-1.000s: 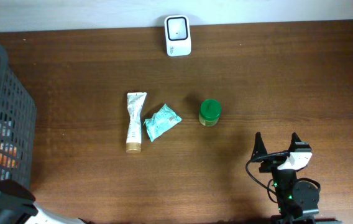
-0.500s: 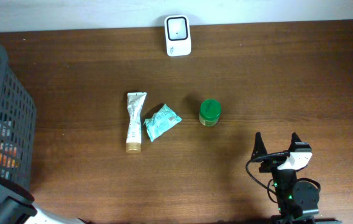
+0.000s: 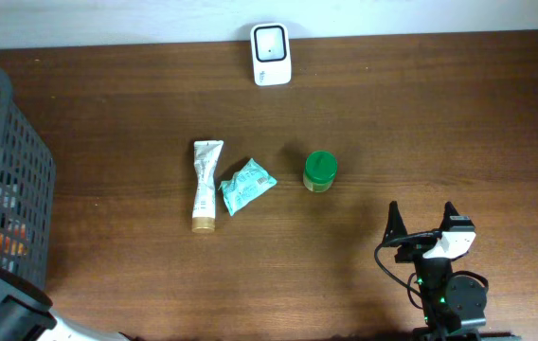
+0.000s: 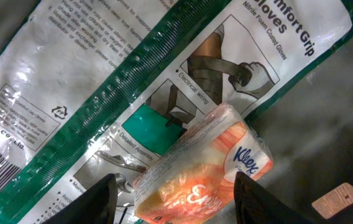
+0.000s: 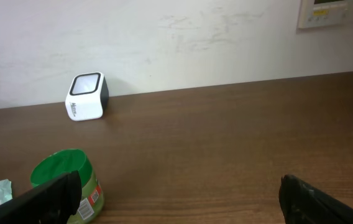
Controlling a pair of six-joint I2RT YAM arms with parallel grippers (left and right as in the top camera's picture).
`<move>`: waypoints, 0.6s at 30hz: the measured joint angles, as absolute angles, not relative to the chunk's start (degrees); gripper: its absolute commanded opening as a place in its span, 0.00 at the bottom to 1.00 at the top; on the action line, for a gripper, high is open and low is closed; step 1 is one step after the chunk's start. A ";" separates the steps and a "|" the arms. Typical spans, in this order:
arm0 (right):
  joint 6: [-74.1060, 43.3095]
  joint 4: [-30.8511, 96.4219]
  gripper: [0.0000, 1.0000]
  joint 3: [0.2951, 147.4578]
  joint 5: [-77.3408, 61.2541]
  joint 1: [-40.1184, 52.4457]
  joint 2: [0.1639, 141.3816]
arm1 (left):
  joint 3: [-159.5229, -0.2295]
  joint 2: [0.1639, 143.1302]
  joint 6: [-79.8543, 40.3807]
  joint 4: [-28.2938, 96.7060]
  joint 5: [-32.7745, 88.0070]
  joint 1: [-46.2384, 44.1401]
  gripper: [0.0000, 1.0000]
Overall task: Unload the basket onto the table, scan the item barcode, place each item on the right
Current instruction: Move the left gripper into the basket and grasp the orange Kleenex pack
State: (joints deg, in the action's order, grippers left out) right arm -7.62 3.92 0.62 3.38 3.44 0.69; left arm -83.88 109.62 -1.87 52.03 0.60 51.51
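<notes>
**Stock on your worktop (image 3: 439, 123) and in the basket**

1. Tissue pack (image 4: 195, 168): the item you are after. Orange and white soft pack, lying tilted on top of a gloves packet (image 4: 102, 74) inside the basket (image 3: 13, 180) at the worktop's left edge.
2. Left gripper (image 4: 175, 186): down in the basket. You have its fingers (image 4: 99, 202) spread, one on each side of the tissue pack. A gap shows on the left side. Whether the other finger touches the pack, you cannot tell.
3. Gloves packet: green and white printed bag, flat beneath the tissue pack, with a barcode at its lower left corner in the left wrist view.
4. Scanner (image 3: 270, 54): small white box with a dark window, standing at the far edge of the worktop against the wall.
5. Tube (image 3: 206, 186): white, lying lengthways near the middle of the worktop.
6. Teal packet (image 3: 246, 186): just beside the tube, on its right.
7. Jar (image 3: 320, 171): green lid, upright, right of the teal packet and apart from it.
8. Right gripper (image 5: 178, 186): near the worktop's front right. You have its fingers (image 5: 46, 199) spread wide, with nothing between them.
</notes>
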 measured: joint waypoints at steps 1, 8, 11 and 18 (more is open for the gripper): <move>-7.57 3.92 0.98 0.62 3.38 3.44 0.69 | -83.88 109.93 -1.52 51.83 0.60 51.51 0.62; -7.60 3.92 0.98 0.62 3.38 3.44 0.69 | -83.88 114.17 -0.82 51.81 0.89 51.48 0.45; -7.60 3.92 0.98 0.62 3.38 3.44 0.69 | -83.88 114.19 -0.43 51.79 1.13 51.40 0.24; -7.62 3.92 0.99 0.62 3.38 3.44 0.69 | -84.38 114.19 -0.01 53.30 1.52 51.35 0.00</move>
State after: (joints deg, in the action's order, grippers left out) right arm -7.62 3.92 0.62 3.38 3.44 0.69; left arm -84.38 114.19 -0.01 53.30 1.52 51.35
